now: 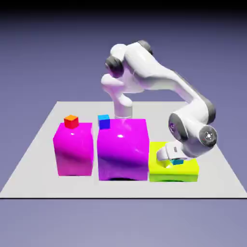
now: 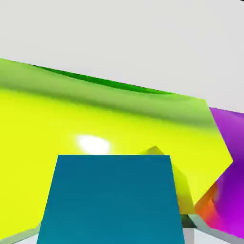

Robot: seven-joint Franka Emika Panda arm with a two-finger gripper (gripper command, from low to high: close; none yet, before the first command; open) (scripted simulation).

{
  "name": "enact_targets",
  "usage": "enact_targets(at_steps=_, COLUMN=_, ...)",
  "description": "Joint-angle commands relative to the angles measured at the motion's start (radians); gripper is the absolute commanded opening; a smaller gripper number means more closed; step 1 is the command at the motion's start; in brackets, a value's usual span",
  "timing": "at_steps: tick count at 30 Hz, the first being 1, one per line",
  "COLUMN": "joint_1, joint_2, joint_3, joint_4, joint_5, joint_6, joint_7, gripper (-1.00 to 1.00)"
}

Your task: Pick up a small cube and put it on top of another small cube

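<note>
The teal cube [image 2: 113,202] is cut off by the hand view's bottom edge.

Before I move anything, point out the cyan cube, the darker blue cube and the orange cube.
Cyan cube [image 2: 112,200]: hand view, middle of its broad face.
Darker blue cube [image 1: 104,122]: exterior view, its front face.
Orange cube [image 1: 71,122]: exterior view, middle of its visible surface.
</note>
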Motion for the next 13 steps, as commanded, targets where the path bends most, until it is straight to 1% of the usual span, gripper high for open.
enact_targets(at_steps=1, joint_1=0.016, joint_2=-0.036, joint_3=-0.021, joint_4=-0.021, joint_5=0.005, joint_6=-0.012, joint_7=-0.040, gripper=-1.00)
enact_targets(at_steps=3, joint_1=0.044, joint_2=-0.101, joint_3=-0.059, joint_4=-0.059, joint_5=0.018, joint_6=-0.032, joint_7=-0.110, gripper=-1.00)
enact_targets(at_steps=4, joint_1=0.044, joint_2=-0.101, joint_3=-0.059, joint_4=-0.059, joint_5=0.018, joint_6=-0.032, joint_7=-0.110, gripper=-1.00)
enact_targets(at_steps=9, joint_1=0.022, joint_2=-0.116, joint_3=-0.065, joint_4=-0.240, joint_5=0.010, joint_6=0.133, joint_7=-0.106, gripper=-1.00)
enact_targets(at_steps=10, joint_1=0.021, joint_2=-0.116, joint_3=-0.065, joint_4=-0.245, joint_5=0.010, joint_6=0.137, joint_7=-0.106, gripper=-1.00)
enact_targets(at_steps=11, joint_1=0.021, joint_2=-0.116, joint_3=-0.065, joint_4=-0.245, joint_5=0.010, joint_6=0.137, joint_7=-0.106, gripper=1.00)
enact_targets(at_steps=12, joint_1=0.021, joint_2=-0.116, joint_3=-0.065, joint_4=-0.245, joint_5=0.010, joint_6=0.137, joint_7=-0.106, gripper=1.00)
enact_targets(at_steps=13, joint_1=0.025, joint_2=-0.113, joint_3=-0.064, joint_4=-0.208, joint_5=0.011, joint_6=0.104, joint_7=-0.107, gripper=1.00)
